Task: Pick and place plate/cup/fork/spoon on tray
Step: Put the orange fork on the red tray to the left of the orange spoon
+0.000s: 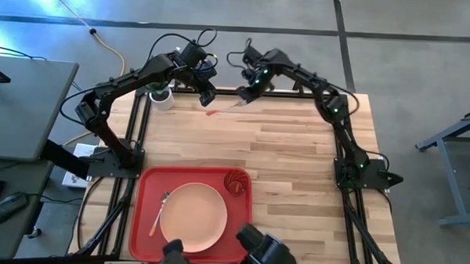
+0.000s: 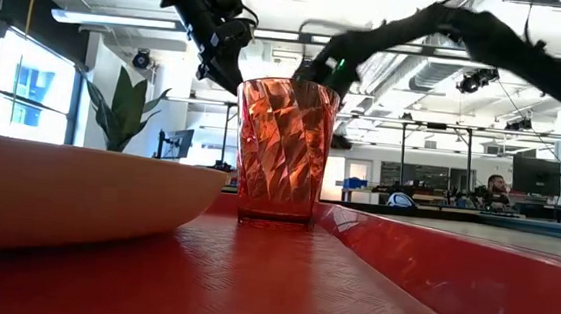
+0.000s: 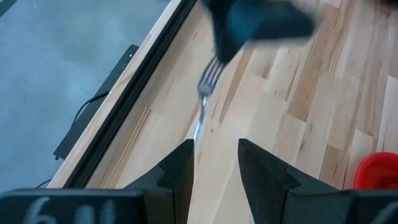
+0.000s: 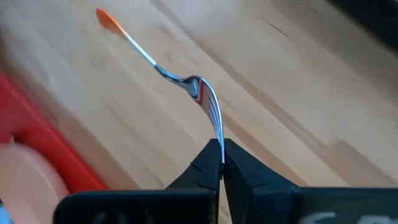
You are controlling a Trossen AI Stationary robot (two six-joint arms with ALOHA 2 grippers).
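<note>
Right gripper (image 4: 222, 163) pinches the fork (image 4: 200, 93) by its tines near the surface's far edge (image 1: 299, 97). Left gripper (image 3: 216, 163) hangs alongside, parted, holding nothing.

Tray at my near table edge, fork at the far edge.
I see the plate (image 1: 194, 217), spoon (image 1: 160, 210) and cup (image 1: 236, 181) on the tray (image 1: 143, 193); the cup fills its far right corner, and the fork (image 1: 222, 107) is held up near the mid far edge.

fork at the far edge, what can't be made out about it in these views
- Slim orange-handled fork: tine tips hidden inside the shut right tool, right wrist view.
- Its handle: hidden in the left wrist view behind the open left tool's left finger.
- High view: fork too small to see the tines.
- Low view: the translucent red-orange tumbler blocks it.
</note>
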